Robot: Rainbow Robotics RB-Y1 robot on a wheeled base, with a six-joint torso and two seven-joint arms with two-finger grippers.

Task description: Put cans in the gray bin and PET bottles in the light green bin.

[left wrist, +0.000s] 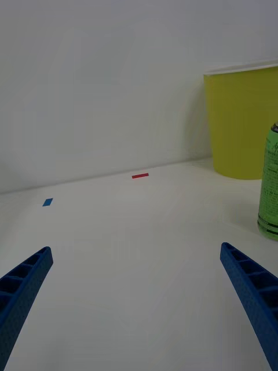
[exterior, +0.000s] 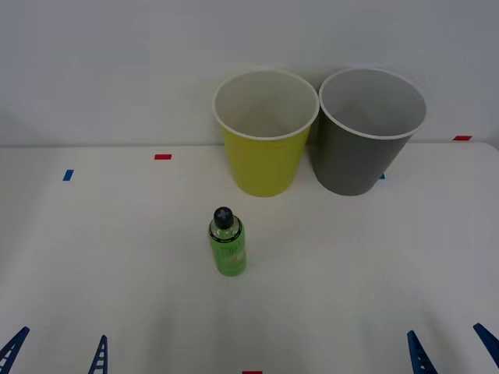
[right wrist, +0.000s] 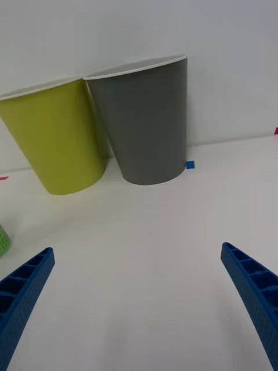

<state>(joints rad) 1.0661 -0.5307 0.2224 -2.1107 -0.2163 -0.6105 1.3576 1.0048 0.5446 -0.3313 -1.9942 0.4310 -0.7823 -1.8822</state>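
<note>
We are only beginning: the PET bottle (exterior: 227, 242) is standing on the table (exterior: 93, 257) at 7 o'clock from the light green bin (exterior: 265, 160). Left claw (exterior: 58, 354) and right claw (exterior: 451, 351) are waiting released, grasping nothing.

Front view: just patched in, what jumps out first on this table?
Two tapered bins stand side by side at the table's far edge, the light green bin left of the gray bin. A small green PET bottle stands upright alone in front of the light green bin. The left gripper and right gripper wait open at the near edge.
</note>
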